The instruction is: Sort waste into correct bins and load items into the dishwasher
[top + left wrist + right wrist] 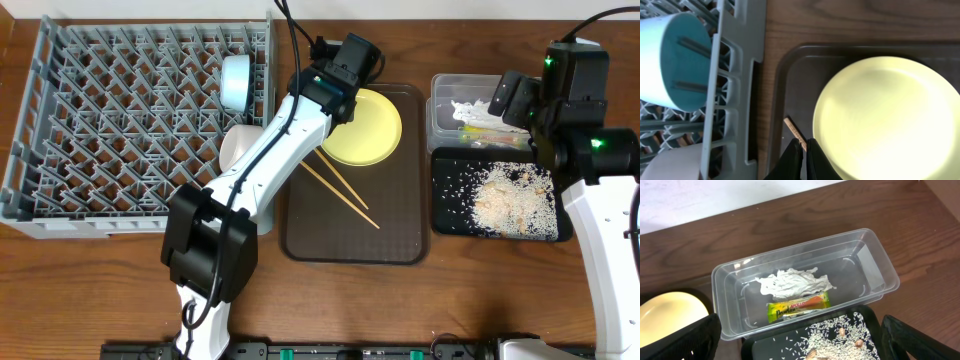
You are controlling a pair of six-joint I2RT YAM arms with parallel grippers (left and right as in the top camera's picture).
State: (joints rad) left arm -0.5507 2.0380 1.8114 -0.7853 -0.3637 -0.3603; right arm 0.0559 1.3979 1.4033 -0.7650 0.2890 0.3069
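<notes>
The yellow plate (372, 125) (885, 115) lies on the brown tray, with two chopsticks (345, 190) beside it. My left gripper (805, 146) points down at the plate's left edge, shut, with its tips over one chopstick's end (794, 130); whether it pinches the stick I cannot tell. The light blue bowl (237, 80) (670, 65) and the white bowl (236, 148) stand in the grey dish rack (120, 110). My right gripper (805, 345) hangs open by the clear tub, behind the black tray (450, 215) of rice scraps (840, 332). The clear tub (875, 275) holds crumpled paper (792, 282) and the snack wrapper (799, 306).
The brown serving tray (400, 230) lies between the rack and the two bins. The rack's right wall (732, 100) runs close along the tray's left rim. Bare wooden table shows along the front edge.
</notes>
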